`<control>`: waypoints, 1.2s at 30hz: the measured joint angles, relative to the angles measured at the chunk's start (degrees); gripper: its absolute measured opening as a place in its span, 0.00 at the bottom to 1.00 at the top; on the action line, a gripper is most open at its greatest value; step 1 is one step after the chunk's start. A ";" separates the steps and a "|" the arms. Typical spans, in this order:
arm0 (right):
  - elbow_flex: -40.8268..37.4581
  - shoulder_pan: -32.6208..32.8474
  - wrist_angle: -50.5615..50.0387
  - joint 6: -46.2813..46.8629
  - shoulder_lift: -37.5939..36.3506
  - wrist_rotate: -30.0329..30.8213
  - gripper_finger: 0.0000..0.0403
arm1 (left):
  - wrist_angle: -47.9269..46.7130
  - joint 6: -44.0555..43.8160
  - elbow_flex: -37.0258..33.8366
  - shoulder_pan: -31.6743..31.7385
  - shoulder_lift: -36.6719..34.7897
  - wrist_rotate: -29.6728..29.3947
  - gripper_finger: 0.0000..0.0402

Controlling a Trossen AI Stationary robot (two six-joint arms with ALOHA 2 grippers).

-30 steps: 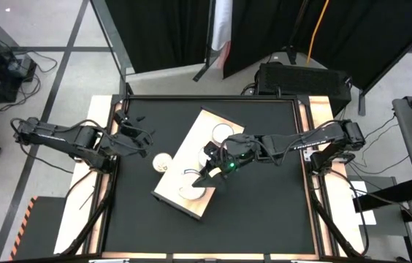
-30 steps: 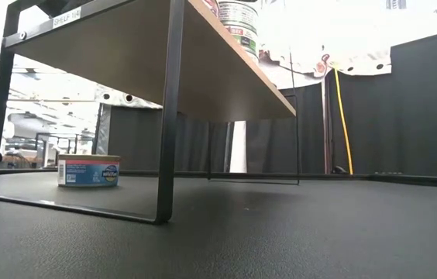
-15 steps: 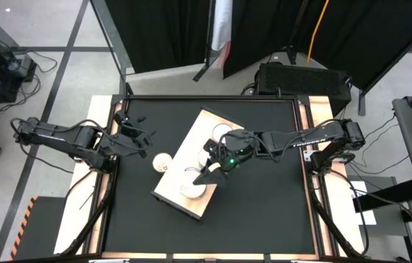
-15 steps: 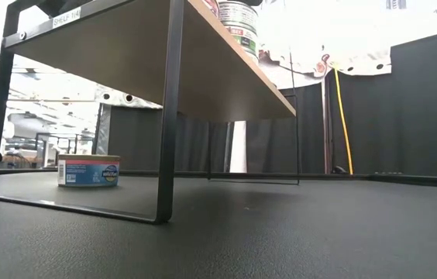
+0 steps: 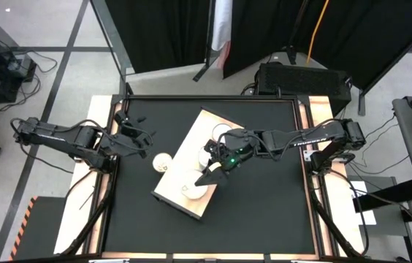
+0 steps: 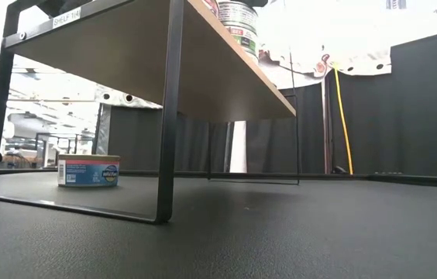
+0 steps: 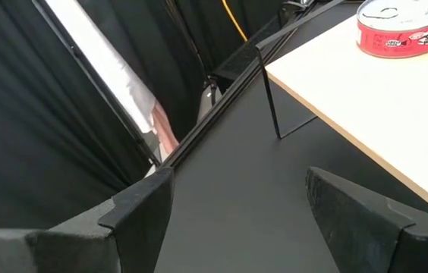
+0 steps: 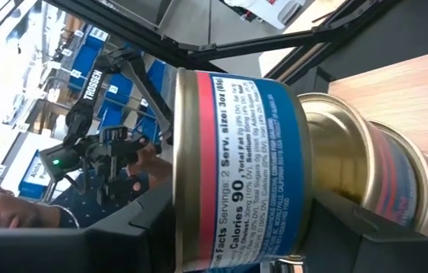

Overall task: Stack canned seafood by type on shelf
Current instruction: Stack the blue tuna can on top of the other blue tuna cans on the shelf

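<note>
The shelf [image 5: 184, 157] is a pale wooden board on black legs, set askew mid-table. My right gripper [image 5: 204, 180] is over its near end, shut on a blue-and-red-labelled tin [image 8: 237, 167] held off the tins stacked [image 8: 373, 174] on the shelf [image 8: 411, 98]. A red-labelled tin [image 7: 404, 26] stands at the shelf's far end [image 5: 222, 133]. One tin [image 5: 162, 162] rests on its base on the black table, left of the shelf [image 6: 88, 170]. My left gripper [image 7: 237, 216] hangs open near the table's left edge [image 5: 144, 139], touching nothing. My right gripper comes at the blue-labelled tin about level from the table's right, rolled so one finger is above the other. The upper finger [image 8: 149, 220] lies at the lid's rim [image 8: 176, 189], the lower finger [image 8: 381, 227] by its base. The tin is held upright, clear of the lower tin.
Black legs [image 6: 168, 116] hold the shelf well above the table, with open room beneath it. Stacked tins [image 6: 238, 27] show at the shelf's edge in the low view. Black curtains and cables lie beyond the table's far edge; a person shows in the room behind.
My right gripper has rolled slightly at the wrist while staying over the shelf's near end. The tin it holds is off the stack.
</note>
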 joint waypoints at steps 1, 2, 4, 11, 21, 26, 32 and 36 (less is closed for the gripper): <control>0.00 -0.02 -0.05 -0.07 0.00 0.02 0.51 | 0.00 0.00 0.00 -0.01 0.00 0.09 0.75; 0.00 -0.02 -0.14 -0.12 0.00 0.06 0.52 | 0.00 0.00 0.00 -0.02 0.00 0.20 0.75; 0.00 -0.07 -0.27 -0.35 0.00 0.30 0.54 | 0.00 0.01 0.00 0.00 0.00 0.21 0.75; 0.00 -0.22 -0.63 -0.58 0.00 1.11 0.62 | 0.00 0.04 0.00 0.00 0.00 0.24 0.75; 0.02 -0.35 -1.48 -0.84 0.00 3.20 0.73 | 0.00 0.09 0.00 -0.02 0.00 0.26 0.75; 0.04 -0.35 -1.99 -0.96 -0.14 3.57 0.77 | 0.00 0.17 0.00 -0.02 0.00 1.29 0.75; 0.04 -0.36 -3.23 -0.89 -0.75 5.53 0.77 | 0.01 0.18 0.00 -0.02 0.00 1.31 0.75; 0.00 -0.31 -3.97 -1.49 -1.33 7.40 0.77 | 0.59 1.33 0.00 -0.02 0.00 1.31 0.75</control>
